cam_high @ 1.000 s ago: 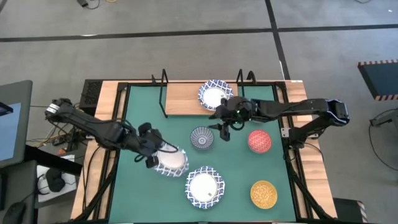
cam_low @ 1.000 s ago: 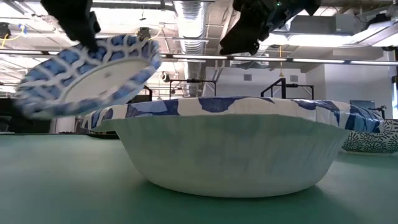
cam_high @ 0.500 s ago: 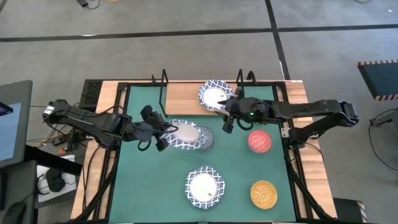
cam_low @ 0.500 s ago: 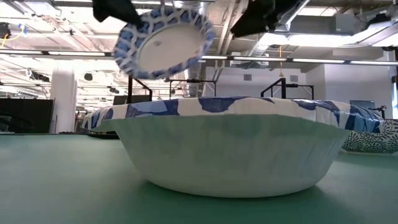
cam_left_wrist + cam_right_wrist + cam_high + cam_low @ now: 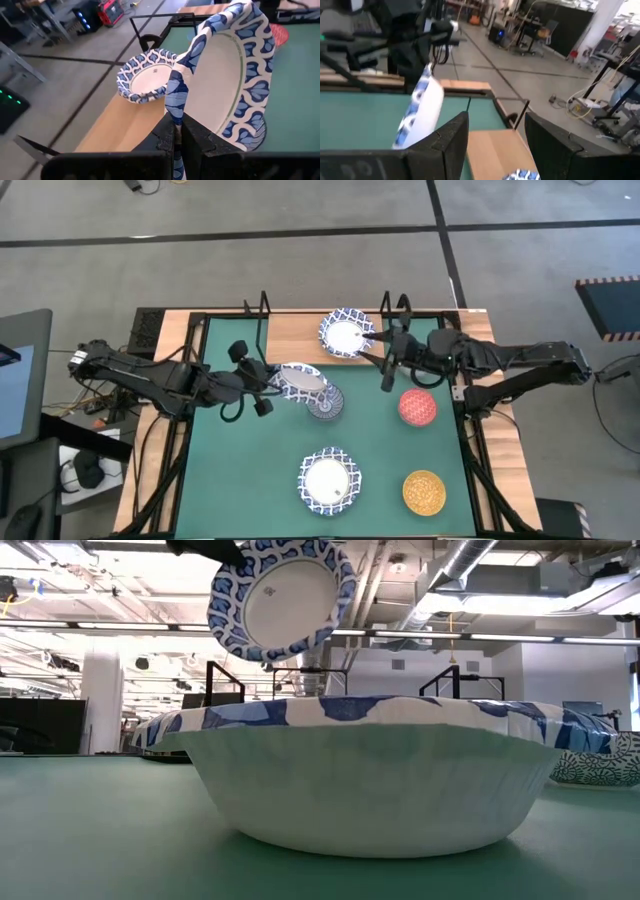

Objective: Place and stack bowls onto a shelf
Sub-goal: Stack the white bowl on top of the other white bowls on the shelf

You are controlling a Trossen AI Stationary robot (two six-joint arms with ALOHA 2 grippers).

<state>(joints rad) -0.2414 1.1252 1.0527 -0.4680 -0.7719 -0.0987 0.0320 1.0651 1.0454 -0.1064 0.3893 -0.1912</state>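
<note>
Left jaws (image 5: 262, 392) clenched on rim of a patterned bowl (image 5: 300, 383) — carried tilted above the grey-blue bowl (image 5: 326, 404), shelf (image 5: 290, 338) at twelve o'clock. Right jaws (image 5: 388, 370) half open, rising near the shelf. Risk — thin rim pinch slips, bowl drops short.

Left gripper (image 5: 176, 137) clamped (right gripper (image 5: 492, 137) agape)

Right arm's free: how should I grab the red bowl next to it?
Take the red bowl by its rim, coming straight down. It sits alone on the green mat, clear of the yellow-gold bowl, so any rim section is probably reachable. The near edge, below the open right gripper, looks shortest. One jaw inside, one outside.
</note>
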